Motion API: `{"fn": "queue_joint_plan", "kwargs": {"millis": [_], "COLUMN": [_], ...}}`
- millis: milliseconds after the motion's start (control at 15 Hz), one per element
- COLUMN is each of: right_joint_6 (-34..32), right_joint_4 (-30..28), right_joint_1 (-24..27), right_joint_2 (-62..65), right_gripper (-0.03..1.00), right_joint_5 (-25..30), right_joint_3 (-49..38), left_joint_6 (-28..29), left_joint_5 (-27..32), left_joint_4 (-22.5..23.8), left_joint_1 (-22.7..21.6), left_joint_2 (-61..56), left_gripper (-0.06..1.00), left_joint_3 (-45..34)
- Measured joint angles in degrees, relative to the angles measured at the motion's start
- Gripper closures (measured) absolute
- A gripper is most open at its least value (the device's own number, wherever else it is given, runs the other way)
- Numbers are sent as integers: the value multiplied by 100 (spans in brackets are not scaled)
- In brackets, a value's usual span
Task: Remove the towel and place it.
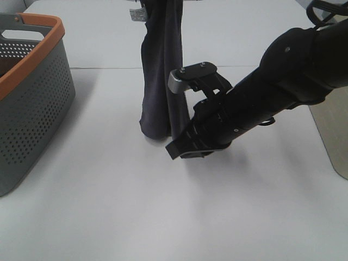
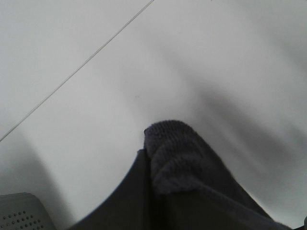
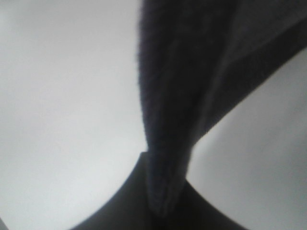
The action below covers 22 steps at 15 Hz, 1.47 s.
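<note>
1. White tabletop (image 1: 163, 206) fills the scene, with a grey perforated basket (image 1: 32, 103), orange-rimmed, at its left side.
2. The towel (image 1: 160, 70) hangs over the table's middle, long axis vertical, running from the top edge of the high view down to a rounded lower end close to the surface. Whether it touches is unclear.
3. It is dark navy-charcoal and soft, gathered into narrow folds. 1 small white tag (image 1: 136, 12) shows near its top.
4. The right gripper (image 1: 179, 144) reaches in low from the right, its jaws pinched closed on the towel's lower part.
5. The left gripper (image 2: 153, 191) is outside the high view. Its wrist view shows its jaws clamped on a bunched fold of the towel.
</note>
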State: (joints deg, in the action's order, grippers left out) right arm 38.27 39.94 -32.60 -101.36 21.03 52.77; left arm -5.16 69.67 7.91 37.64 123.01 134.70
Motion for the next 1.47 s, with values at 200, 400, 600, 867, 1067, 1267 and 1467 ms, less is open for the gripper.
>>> {"fn": "queue_joint_plan", "kwargs": {"millis": [200, 400, 600, 867, 1067, 1267, 1467], "right_joint_6": [-2934, -4521, -4950, -5884, -6560, -7259, -7466], "right_joint_4": [-3065, -4824, -5626, -7208, -8503, -9929, -10244], "right_joint_1": [0, 0, 0, 0, 0, 29, 407], "right_joint_2": [34, 441, 842, 951, 951, 854, 670], "right_gripper": [97, 97, 97, 97, 97, 97, 97], "right_joint_5": [951, 1467, 1409, 1134, 940, 842, 676], "right_joint_3": [206, 390, 693, 1060, 1186, 1581, 2395], "left_joint_6": [-115, -149, -149, -155, -149, 115, 854], "left_joint_5": [126, 97, 97, -590, -1003, -1673, -1896], "left_joint_4": [-92, -69, -46, 132, 241, 332, 533], "left_joint_1": [6, 17, 6, 0, -126, -430, -728], "left_joint_2": [17, 29, 29, 29, 29, 132, 258], "left_gripper": [94, 94, 94, 94, 94, 94, 94], "left_joint_3": [0, 0, 0, 0, 0, 0, 0]}}
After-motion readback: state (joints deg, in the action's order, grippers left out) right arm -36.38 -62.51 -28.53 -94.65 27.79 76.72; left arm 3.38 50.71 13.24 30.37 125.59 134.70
